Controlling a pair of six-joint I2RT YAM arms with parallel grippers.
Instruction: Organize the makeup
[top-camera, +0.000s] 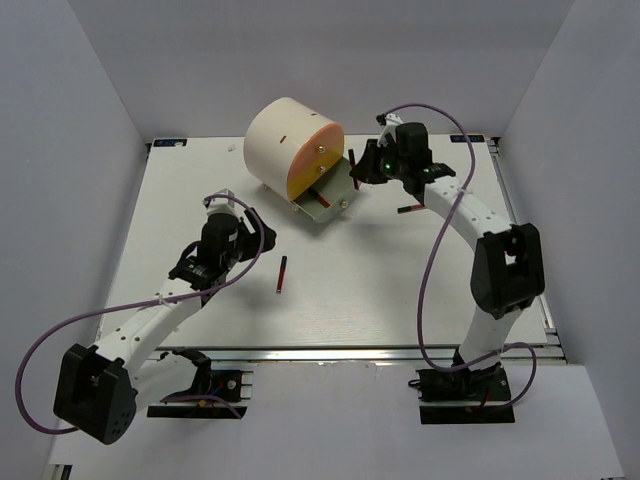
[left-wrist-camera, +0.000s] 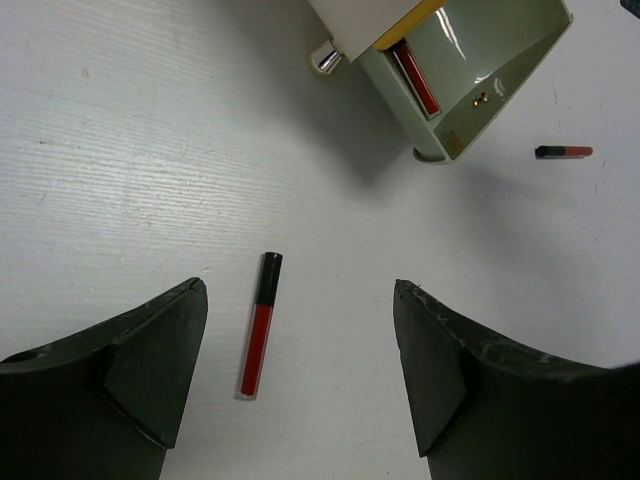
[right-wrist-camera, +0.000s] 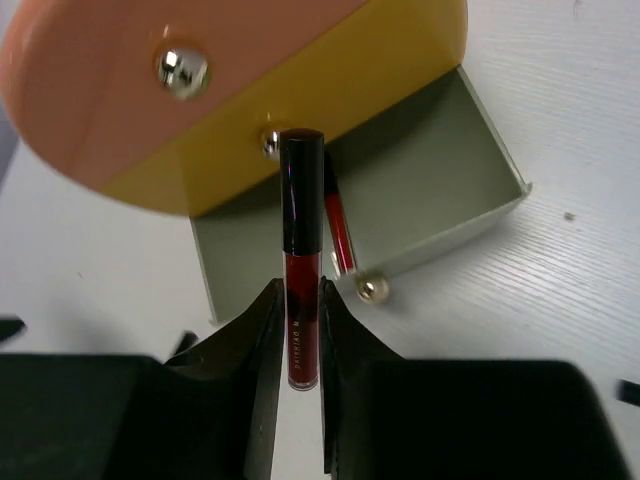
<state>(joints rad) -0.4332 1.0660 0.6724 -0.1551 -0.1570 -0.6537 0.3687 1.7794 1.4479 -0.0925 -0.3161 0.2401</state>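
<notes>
1. Gripping a stick (right-wrist-camera: 301, 250), your right claw (right-wrist-camera: 300, 300) is hovering just beside the open drawer (right-wrist-camera: 440, 170).
2. Your left claw (left-wrist-camera: 298, 300) is hanging open over a second stick (left-wrist-camera: 260, 325) lying on the table (left-wrist-camera: 120, 150).
3. A third stick (left-wrist-camera: 415, 80) is lying inside that drawer.

We see bright, even, diffuse light from above in every view, and the white table (top-camera: 200, 200) nearly washes out in the top view, while the walls (top-camera: 60, 150) shade to a dull grey-lilac. Shadows are soft: a grey smear lies beside the open drawer (left-wrist-camera: 510, 60), and the loose stick (left-wrist-camera: 258, 325) casts barely any. Small hot glints sit on the drawer's inner wall and on a metal knob (right-wrist-camera: 182, 70). The left gripper (left-wrist-camera: 300, 370) reads as near-black masses with little detail. The held stick (right-wrist-camera: 301, 200), between the right gripper (right-wrist-camera: 300, 300) fingers, is sharp enough to show lettering.
</notes>
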